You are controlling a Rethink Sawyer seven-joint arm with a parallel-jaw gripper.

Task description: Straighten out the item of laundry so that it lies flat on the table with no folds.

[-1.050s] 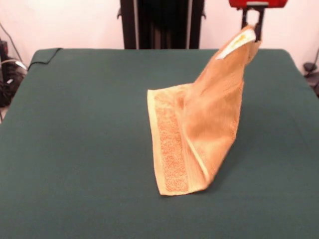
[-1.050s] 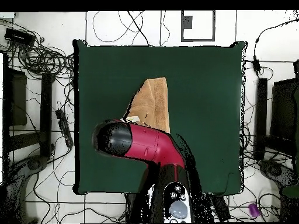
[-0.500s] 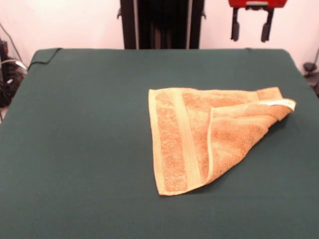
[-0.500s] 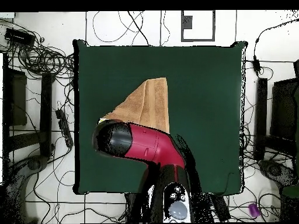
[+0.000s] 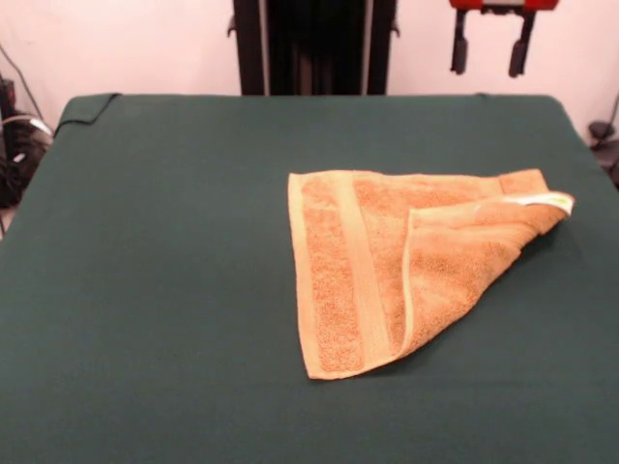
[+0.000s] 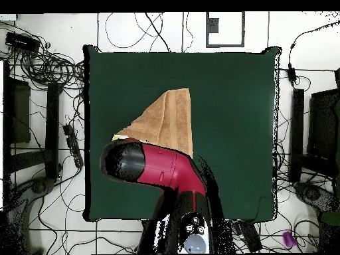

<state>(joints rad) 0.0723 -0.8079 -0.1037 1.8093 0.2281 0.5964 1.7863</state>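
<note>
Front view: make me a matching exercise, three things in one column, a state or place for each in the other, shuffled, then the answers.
1. towel
2. gripper
3. white label

A. open, holding nothing, above the table's far edge
B. at the folded-over corner
C. lying on the green top with one corner folded over

Pairs: 1-C, 2-A, 3-B

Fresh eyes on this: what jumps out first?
The orange-tan towel lies right of centre on the green table in the front view, with one corner folded over so it forms a triangle rather than lying flat. A white label shows at its right tip. Above that end, the gripper hangs open and empty at the top edge.
</note>
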